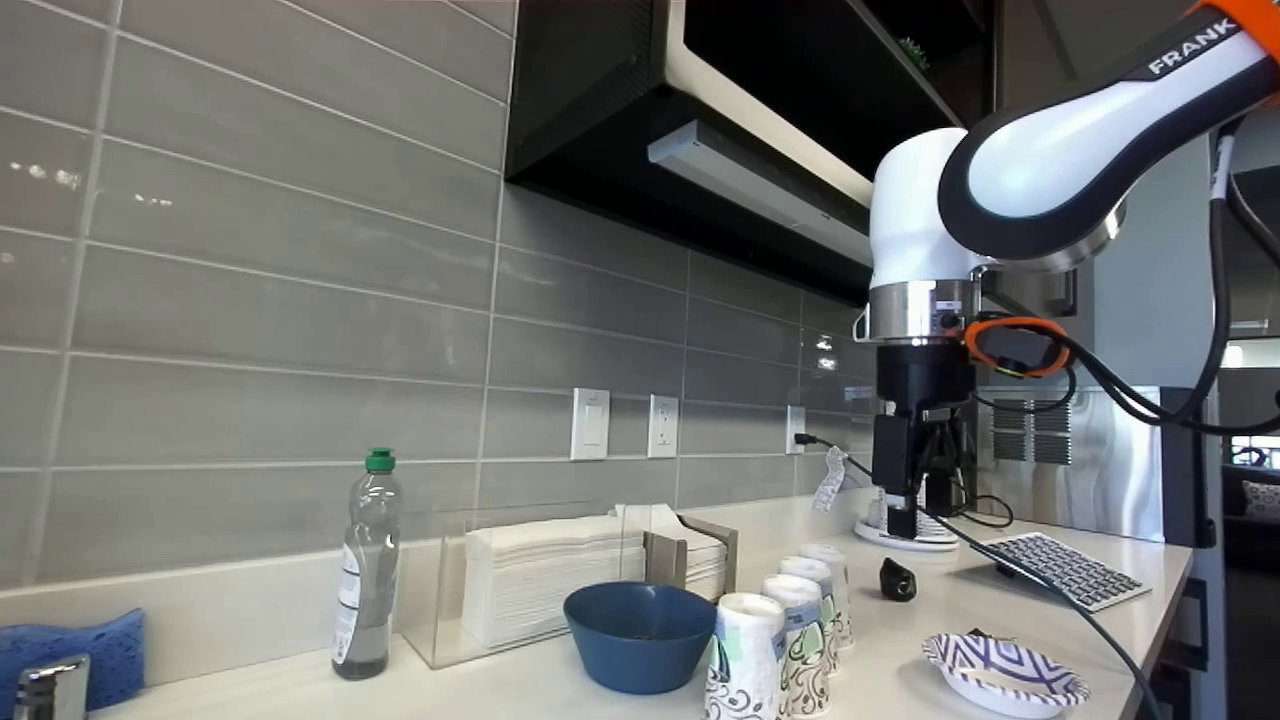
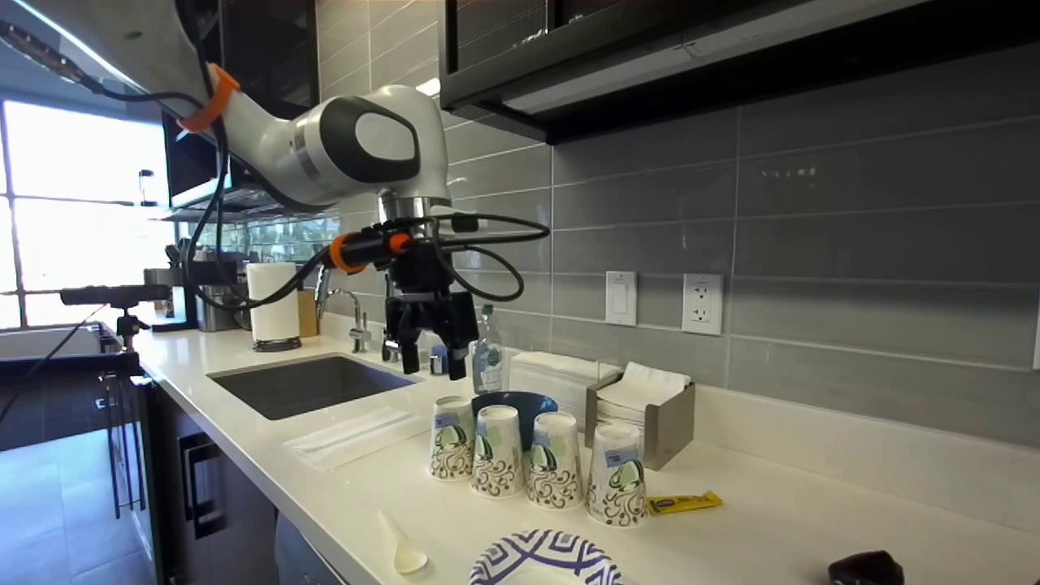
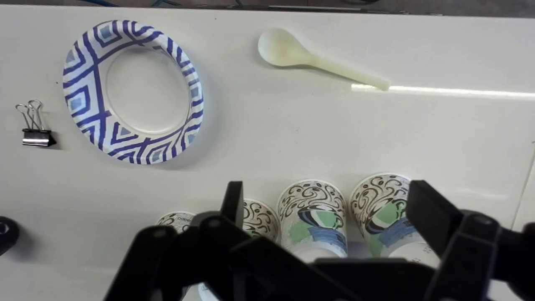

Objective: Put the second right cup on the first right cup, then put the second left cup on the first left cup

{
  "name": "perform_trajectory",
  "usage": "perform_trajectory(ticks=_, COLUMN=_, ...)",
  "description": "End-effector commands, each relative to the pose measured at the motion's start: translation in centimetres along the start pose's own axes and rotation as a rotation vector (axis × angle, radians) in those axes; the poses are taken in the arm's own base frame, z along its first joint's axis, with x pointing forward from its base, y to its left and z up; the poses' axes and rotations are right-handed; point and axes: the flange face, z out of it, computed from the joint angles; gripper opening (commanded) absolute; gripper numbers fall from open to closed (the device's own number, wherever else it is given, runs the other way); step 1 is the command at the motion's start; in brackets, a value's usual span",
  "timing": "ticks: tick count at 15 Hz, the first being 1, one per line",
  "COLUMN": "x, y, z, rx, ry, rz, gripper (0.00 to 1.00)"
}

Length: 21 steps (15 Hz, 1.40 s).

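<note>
Several white paper cups with green, blue and brown prints stand upside down in a row on the counter. In an exterior view they run from the leftmost cup [image 2: 452, 439] through the second from left [image 2: 497, 452] and the second from right [image 2: 555, 463] to the rightmost cup [image 2: 617, 479]. My gripper [image 2: 435, 366] is open and empty, above the level of the cups. In the wrist view the open fingers [image 3: 328, 188] frame two cups, the middle one [image 3: 313, 209] and the right one [image 3: 382, 205]. The gripper partly hides the cups further left there.
A blue bowl [image 1: 640, 640] and a napkin holder [image 2: 670, 422] stand behind the cups against the wall. A patterned paper plate [image 3: 133, 146] and a spoon [image 3: 288, 50] lie in front. A mustard packet [image 2: 685, 503] lies beside the rightmost cup. A sink [image 2: 317, 386] is further left.
</note>
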Motion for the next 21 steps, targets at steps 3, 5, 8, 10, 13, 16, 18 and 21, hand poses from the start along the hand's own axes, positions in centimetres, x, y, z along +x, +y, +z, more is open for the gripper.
perform_trajectory(ticks=3, x=0.3, y=0.5, z=0.3, rx=0.001, ry=0.015, rz=0.013, gripper=1.00)
perform_trajectory(ticks=5, x=1.3, y=1.2, z=0.1, rx=-0.009, ry=0.086, rz=0.012, gripper=1.00)
perform_trajectory(ticks=8, x=2.9, y=2.7, z=0.5, rx=-0.045, ry=0.171, rz=0.021, gripper=1.00)
perform_trajectory(ticks=10, x=3.6, y=4.0, z=1.2, rx=-0.085, ry=0.203, rz=0.027, gripper=1.00)
perform_trajectory(ticks=13, x=4.7, y=5.6, z=2.8, rx=-0.113, ry=0.224, rz=0.028, gripper=1.00)
perform_trajectory(ticks=16, x=5.5, y=6.6, z=4.0, rx=-0.126, ry=0.240, rz=0.021, gripper=1.00)
perform_trajectory(ticks=18, x=5.9, y=6.9, z=4.6, rx=-0.123, ry=0.255, rz=0.018, gripper=1.00)
perform_trajectory(ticks=21, x=6.6, y=7.3, z=5.4, rx=-0.102, ry=0.278, rz=0.023, gripper=1.00)
